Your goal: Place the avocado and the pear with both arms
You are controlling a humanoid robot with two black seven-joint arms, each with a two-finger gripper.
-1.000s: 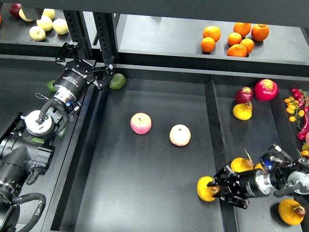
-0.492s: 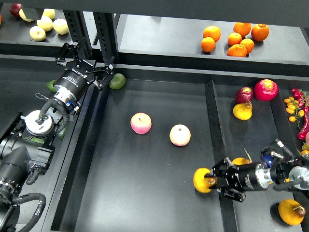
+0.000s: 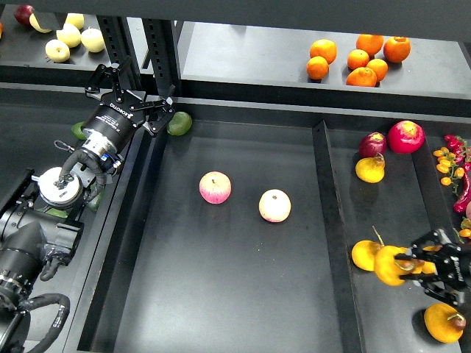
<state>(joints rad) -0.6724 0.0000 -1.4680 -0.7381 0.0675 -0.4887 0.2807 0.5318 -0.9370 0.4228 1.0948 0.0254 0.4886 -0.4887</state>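
Observation:
The avocado (image 3: 179,123) is a dark green fruit lying in the far left corner of the middle bin (image 3: 221,294). My left gripper (image 3: 131,92) is open and empty just left of it, over the bin's wall. My right gripper (image 3: 413,266) is low in the right bin and is shut on the golden pear (image 3: 387,265), at the pear's dark stem end. The held pear sits right beside another golden pear (image 3: 364,255).
Two pink-yellow apples (image 3: 215,187) (image 3: 274,206) lie mid-bin. A divider (image 3: 327,213) separates the right bin, which holds more pears (image 3: 444,322) (image 3: 369,169) and red fruit (image 3: 405,136). Oranges (image 3: 359,57) sit on the back shelf. A second green fruit (image 3: 77,131) lies by my left arm.
My right gripper has carried the pear rightwards from the middle bin's right edge, over the divider, into the right bin. The left arm has not moved.

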